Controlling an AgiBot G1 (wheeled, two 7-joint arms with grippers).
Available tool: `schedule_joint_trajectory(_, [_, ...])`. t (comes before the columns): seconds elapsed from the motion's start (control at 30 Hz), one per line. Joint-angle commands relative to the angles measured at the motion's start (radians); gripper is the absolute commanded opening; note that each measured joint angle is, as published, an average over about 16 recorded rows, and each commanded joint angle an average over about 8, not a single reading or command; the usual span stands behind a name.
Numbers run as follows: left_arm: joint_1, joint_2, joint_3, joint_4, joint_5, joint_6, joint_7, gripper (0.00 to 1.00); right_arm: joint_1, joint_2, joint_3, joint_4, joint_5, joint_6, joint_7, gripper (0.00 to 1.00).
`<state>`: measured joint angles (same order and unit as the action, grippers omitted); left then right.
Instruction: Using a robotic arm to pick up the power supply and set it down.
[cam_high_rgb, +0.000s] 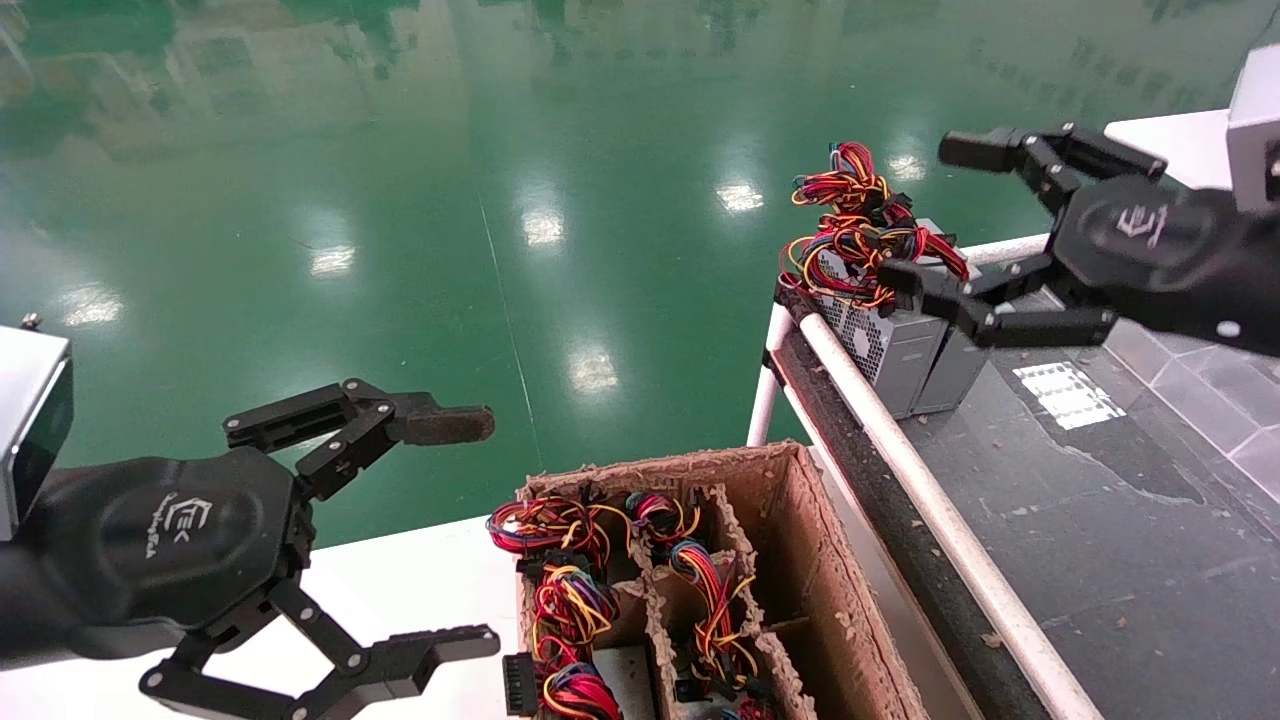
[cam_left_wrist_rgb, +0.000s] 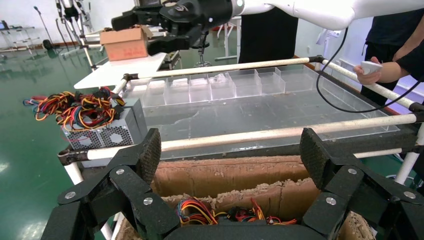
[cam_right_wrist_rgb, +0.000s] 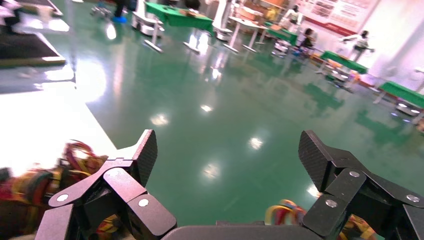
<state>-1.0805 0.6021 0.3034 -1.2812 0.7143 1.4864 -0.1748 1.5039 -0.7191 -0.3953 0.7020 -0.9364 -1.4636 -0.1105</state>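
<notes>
Honestly, the spread-open right gripper (cam_high_rgb: 925, 215) should drop squarely over the power supply (cam_high_rgb: 885, 345) at the table's (cam_high_rgb: 1100, 540) corner, avoiding wires.

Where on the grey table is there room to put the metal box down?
The grey table top is bare between the white rail and the grey tiles. The far corner is crowded: the power supply stands there, with the open right gripper above it. The cardboard box holds wires.

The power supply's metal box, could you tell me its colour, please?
Silver-grey power supply, clearest in the head view.
</notes>
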Motion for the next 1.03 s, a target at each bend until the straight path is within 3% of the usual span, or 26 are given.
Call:
schedule_joint_trajectory(0.03, [0.0, 0.0, 0.0, 0.0, 0.0, 0.0, 0.0, 1.0, -0.031, 0.008, 0.008, 0.042, 0.015, -0.002, 0.021, 1.0])
schedule_joint_trajectory(0.77, [0.0, 0.0, 0.001, 0.0, -0.001, 0.0, 0.001, 1.0, -0.371, 0.093, 0.1, 0.503, 0.178, -0.028, 0.257, 1.0])
schedule_joint_trajectory(1.03, [0.0, -0.001, 0.001, 0.0, -0.001, -0.001, 0.001, 1.0, -0.441, 0.11, 0.118, 0.598, 0.211, -0.033, 0.303, 1.0])
